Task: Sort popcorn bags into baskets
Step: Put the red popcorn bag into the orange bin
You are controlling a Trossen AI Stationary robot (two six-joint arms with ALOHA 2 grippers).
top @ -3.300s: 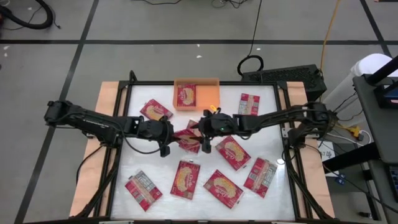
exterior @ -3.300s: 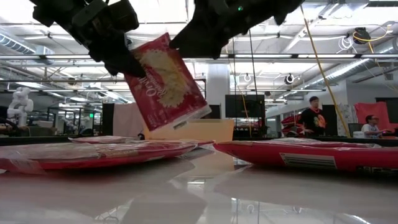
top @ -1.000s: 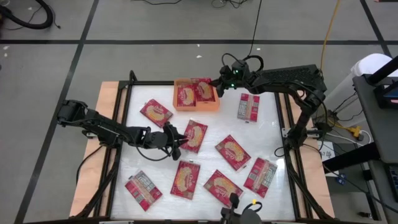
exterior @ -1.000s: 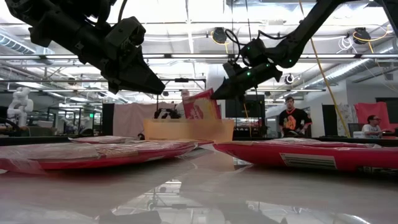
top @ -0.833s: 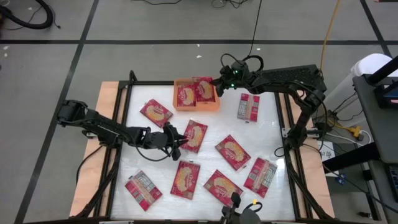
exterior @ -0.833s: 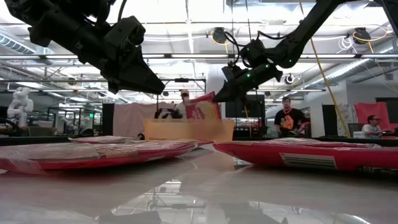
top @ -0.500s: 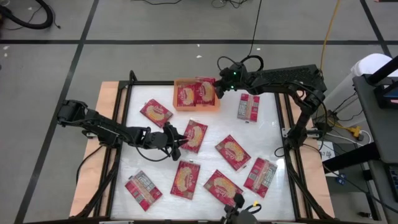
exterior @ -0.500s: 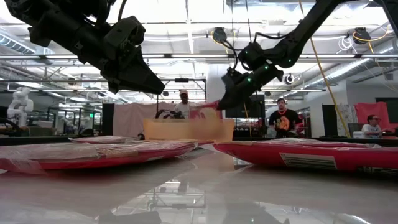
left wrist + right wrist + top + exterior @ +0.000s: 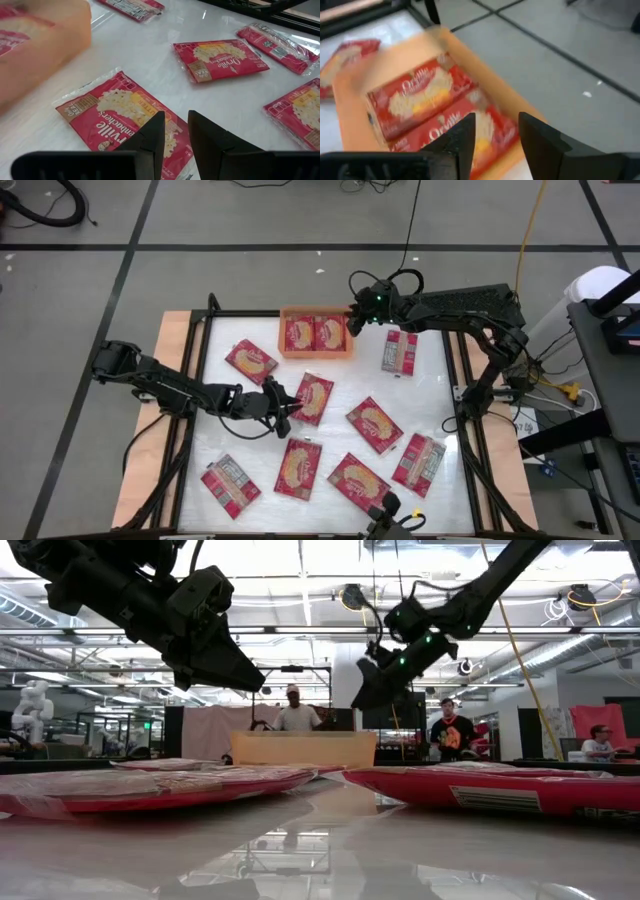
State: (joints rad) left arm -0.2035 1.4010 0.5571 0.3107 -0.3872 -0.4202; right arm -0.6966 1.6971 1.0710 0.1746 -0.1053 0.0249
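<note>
Opening wide, the right gripper (image 9: 352, 320) has dropped a second bag (image 9: 330, 333) into the tray (image 9: 316, 354) at the table's far edge; left gripper (image 9: 283, 402), narrow and empty, waits mid-table.

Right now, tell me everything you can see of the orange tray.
The orange tray is a small, shallow rectangle with low walls, seemingly plastic, standing flat at the table's far edge, near its middle. Two red popcorn bags lie side by side in it, picture side up, filling its floor. The right gripper hovers open by its right end, touching neither tray nor bags.

Two red popcorn bags (image 9: 315, 333) flat in orange basket (image 9: 316, 354)
</note>
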